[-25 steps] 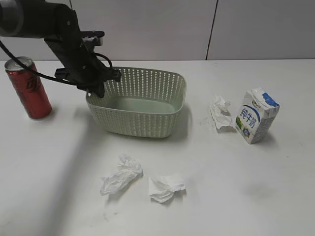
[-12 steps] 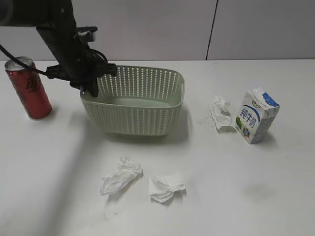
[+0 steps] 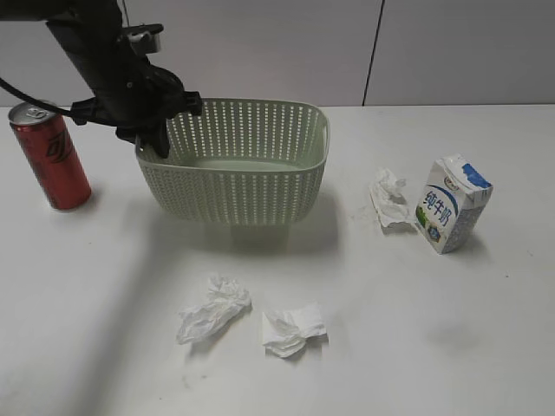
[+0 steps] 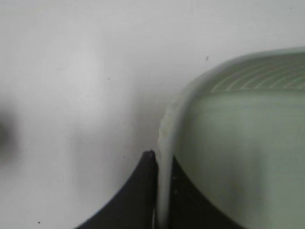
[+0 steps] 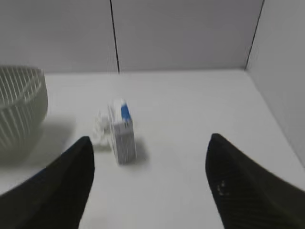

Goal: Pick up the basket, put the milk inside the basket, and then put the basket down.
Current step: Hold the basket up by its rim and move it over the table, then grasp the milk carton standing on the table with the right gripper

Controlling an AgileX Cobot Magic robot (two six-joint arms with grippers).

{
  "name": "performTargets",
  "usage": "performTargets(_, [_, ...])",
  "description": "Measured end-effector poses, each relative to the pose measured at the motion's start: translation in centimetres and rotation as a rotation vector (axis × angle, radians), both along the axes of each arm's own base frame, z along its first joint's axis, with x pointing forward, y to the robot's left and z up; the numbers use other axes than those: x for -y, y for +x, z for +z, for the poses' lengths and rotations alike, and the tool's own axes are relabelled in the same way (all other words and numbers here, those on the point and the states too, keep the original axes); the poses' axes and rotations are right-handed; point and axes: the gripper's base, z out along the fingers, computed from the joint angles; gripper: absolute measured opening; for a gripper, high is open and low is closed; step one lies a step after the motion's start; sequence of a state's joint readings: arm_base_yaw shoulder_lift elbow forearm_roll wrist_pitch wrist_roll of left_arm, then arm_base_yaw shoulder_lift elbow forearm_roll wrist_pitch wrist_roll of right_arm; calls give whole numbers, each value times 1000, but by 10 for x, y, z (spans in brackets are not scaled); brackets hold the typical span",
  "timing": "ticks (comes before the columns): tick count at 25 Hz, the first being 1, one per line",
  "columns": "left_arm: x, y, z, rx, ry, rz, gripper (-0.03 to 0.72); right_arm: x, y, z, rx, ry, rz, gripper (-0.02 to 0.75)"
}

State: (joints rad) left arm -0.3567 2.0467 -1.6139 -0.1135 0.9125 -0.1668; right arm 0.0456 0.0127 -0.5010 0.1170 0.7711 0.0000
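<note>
Clamped on the left rim of the basket (image 3: 247,165), the left gripper (image 3: 149,139) holds it tilted, clear of the white table (image 3: 416,329). Right gripper (image 5: 147,191) hangs wide open and empty, the milk (image 5: 123,136) standing ahead between its fingers (image 5: 57,191). Grey wall panels (image 3: 451,52) rise behind.

Pale grey panelled wall (image 3: 260,52) with a dark vertical seam, rising directly behind the white surface (image 3: 416,347)
</note>
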Motion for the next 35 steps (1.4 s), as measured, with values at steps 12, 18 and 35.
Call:
performTargets(12, [0, 0, 0, -3, -6, 2, 0, 0, 86, 28, 16, -87, -22, 560])
performTargets(18, [1, 0, 0, -1, -9, 3, 0, -11, 158, 19, -239, -134, 77, 650])
performTargets(35, [1, 0, 0, -2, -14, 5, 0, -50, 293, -104, -688, -303, 258, 658])
